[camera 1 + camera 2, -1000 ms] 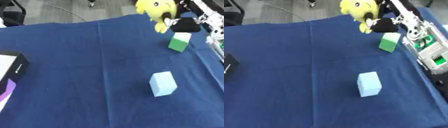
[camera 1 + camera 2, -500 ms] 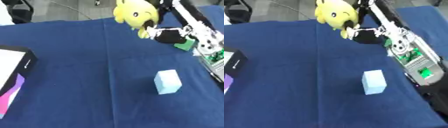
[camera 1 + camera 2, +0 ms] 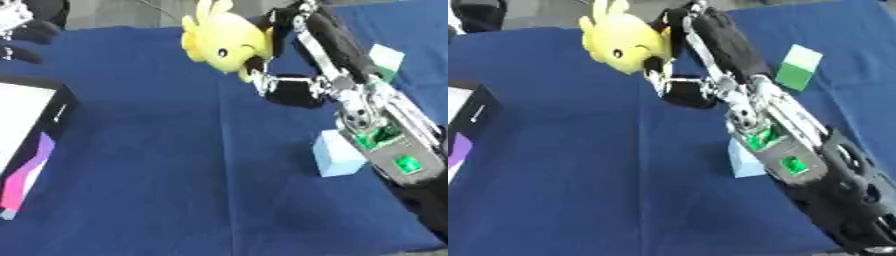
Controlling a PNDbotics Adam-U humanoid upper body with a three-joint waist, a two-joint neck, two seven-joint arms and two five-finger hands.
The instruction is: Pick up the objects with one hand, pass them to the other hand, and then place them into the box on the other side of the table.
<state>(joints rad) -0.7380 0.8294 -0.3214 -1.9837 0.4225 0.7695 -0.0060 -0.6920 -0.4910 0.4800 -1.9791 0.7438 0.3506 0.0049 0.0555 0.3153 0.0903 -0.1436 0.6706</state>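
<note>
Left eye view showed my right hand [image 3: 284, 87] clamped on the yellow plush toy [image 3: 223, 40], which had stayed up off the blue cloth [image 3: 175, 165] and swung leftward since a second earlier, so the pick looked done and the handover due. Below my hand lay the pale blue block [image 3: 335, 155]; behind it, the green block [image 3: 798, 67]. The box [image 3: 26, 145] waited far to its left. My left hand [image 3: 22, 30] showed far off at the upper left, fingers indistinct.

Wide bare blue cloth [image 3: 175, 165] is lying open across the tabletop's middle and near edge. The right arm [image 3: 772, 140] is stretching diagonally from the near right corner, blocking the pale blue block [image 3: 337, 155]. The green block [image 3: 798, 67] is sitting by the right edge; the black box [image 3: 31, 135] is occupying the left edge
</note>
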